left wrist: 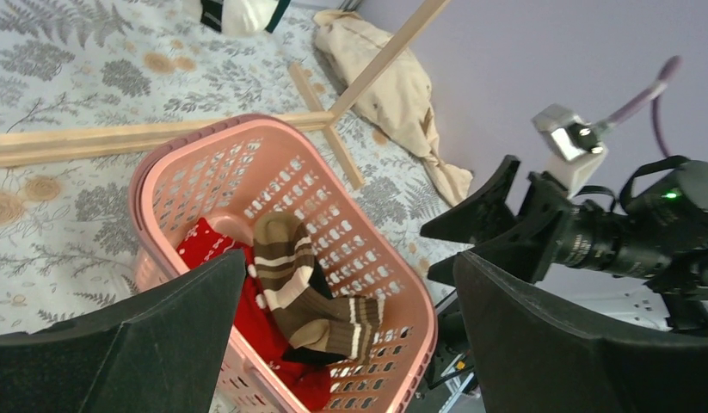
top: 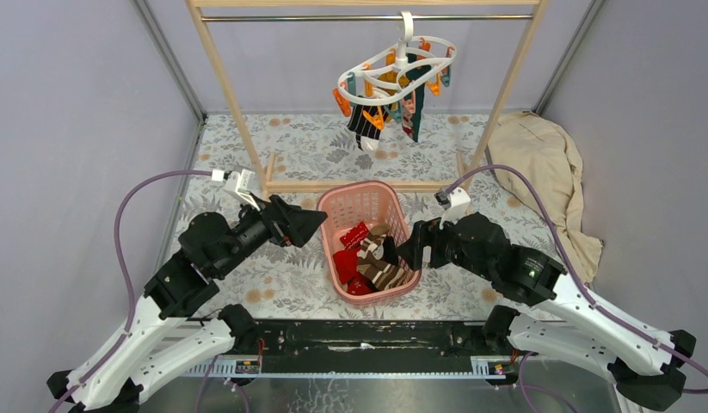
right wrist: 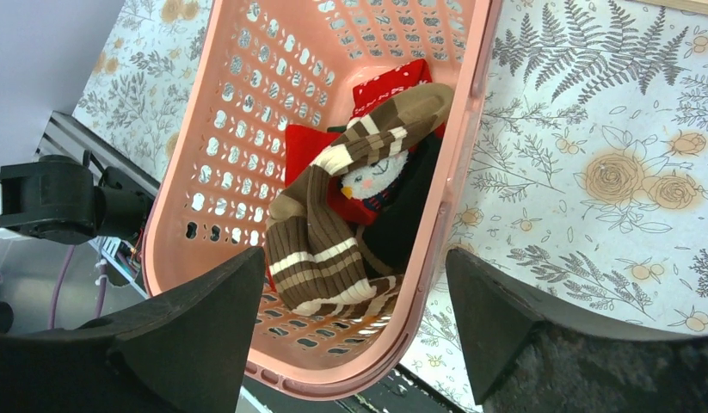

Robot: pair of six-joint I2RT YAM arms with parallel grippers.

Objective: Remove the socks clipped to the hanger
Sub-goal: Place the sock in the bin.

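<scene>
Tools angled inward at pink basket (top: 359,184), L tool (top: 321,223) & R tool (top: 393,251) wide open, empty

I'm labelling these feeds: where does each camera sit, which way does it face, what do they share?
Top external: above, behind the bases, facing down and forward at basket and hanger; left gripper, right gripper show.
Left wrist: on the left arm, facing across the basket at the right arm; left fingers show.
Right wrist: on the right arm, looking down into the basket; right fingers show.
Shared: the striped sock in the basket.
</scene>
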